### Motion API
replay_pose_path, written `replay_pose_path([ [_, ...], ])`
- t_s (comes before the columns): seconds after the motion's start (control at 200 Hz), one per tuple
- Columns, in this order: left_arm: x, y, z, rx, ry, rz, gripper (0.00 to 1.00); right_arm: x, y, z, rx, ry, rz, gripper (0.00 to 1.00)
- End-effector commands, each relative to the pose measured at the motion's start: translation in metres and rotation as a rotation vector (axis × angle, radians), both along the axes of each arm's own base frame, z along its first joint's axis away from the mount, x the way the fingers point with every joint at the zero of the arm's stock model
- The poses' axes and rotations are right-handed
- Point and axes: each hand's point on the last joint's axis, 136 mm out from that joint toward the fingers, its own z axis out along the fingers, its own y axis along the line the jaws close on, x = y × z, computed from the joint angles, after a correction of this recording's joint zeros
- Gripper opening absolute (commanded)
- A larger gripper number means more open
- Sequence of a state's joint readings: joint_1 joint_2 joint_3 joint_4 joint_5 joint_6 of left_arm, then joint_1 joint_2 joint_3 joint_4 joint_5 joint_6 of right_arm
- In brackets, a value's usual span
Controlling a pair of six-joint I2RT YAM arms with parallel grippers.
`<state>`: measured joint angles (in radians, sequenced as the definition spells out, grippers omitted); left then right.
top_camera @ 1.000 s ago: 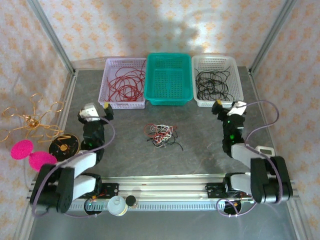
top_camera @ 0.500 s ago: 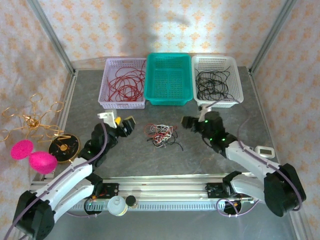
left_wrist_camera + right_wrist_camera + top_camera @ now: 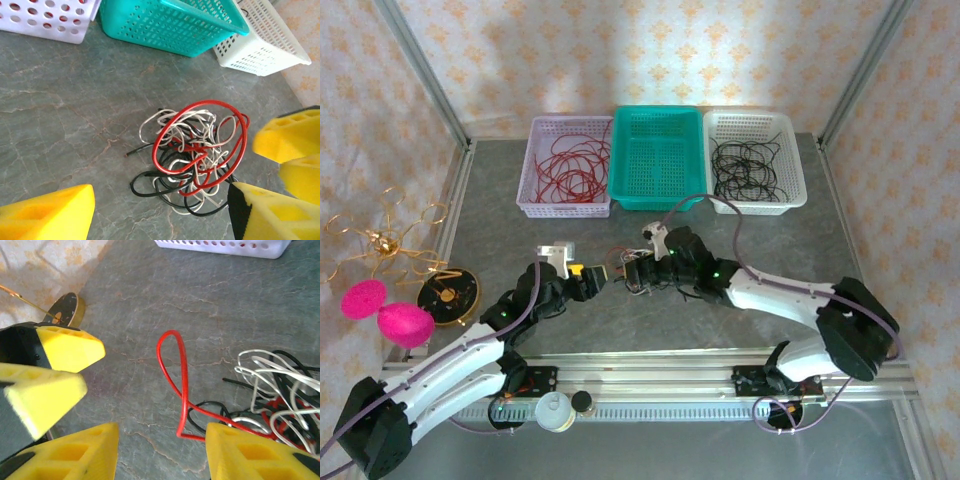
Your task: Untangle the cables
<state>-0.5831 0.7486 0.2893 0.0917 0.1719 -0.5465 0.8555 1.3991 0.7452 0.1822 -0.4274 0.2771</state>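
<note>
Both my jaws stand spread at the clump of thin red, white and black cables (image 3: pixel 192 159); I'd pinch separate strands, then part slowly.

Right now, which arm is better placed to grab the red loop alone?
Right, probably: the right tool, open, straddles the red loop where it lies clear of the cables. The left tool faces the whole clump and would likely catch several.
</note>
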Motion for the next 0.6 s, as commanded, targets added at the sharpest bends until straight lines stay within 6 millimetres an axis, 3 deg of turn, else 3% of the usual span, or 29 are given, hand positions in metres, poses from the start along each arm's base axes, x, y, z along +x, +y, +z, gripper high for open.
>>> replay_pose_path([
  [0.0, -0.008, -0.003, -0.010, -0.006, 0.041, -0.023, 0.72, 0.006, 0.013, 0.012, 0.022, -0.060, 0.036, 0.52],
  [0.195, -0.008, 0.006, -0.019, 0.023, 0.068, 0.019, 0.70, 0.017, 0.014, -0.002, -0.034, -0.082, 0.014, 0.48],
  [0.355, -0.010, -0.002, -0.021, 0.008, 0.069, -0.024, 0.70, 0.021, 0.016, -0.007, -0.050, -0.091, 0.015, 0.23],
  [0.46, -0.007, -0.010, -0.017, -0.020, 0.051, -0.052, 0.70, 0.025, 0.016, 0.000, -0.059, -0.109, 0.004, 0.11],
  [0.591, -0.001, -0.025, -0.001, -0.106, -0.026, -0.094, 0.70, 0.026, 0.012, 0.018, -0.048, -0.132, -0.014, 0.06],
])
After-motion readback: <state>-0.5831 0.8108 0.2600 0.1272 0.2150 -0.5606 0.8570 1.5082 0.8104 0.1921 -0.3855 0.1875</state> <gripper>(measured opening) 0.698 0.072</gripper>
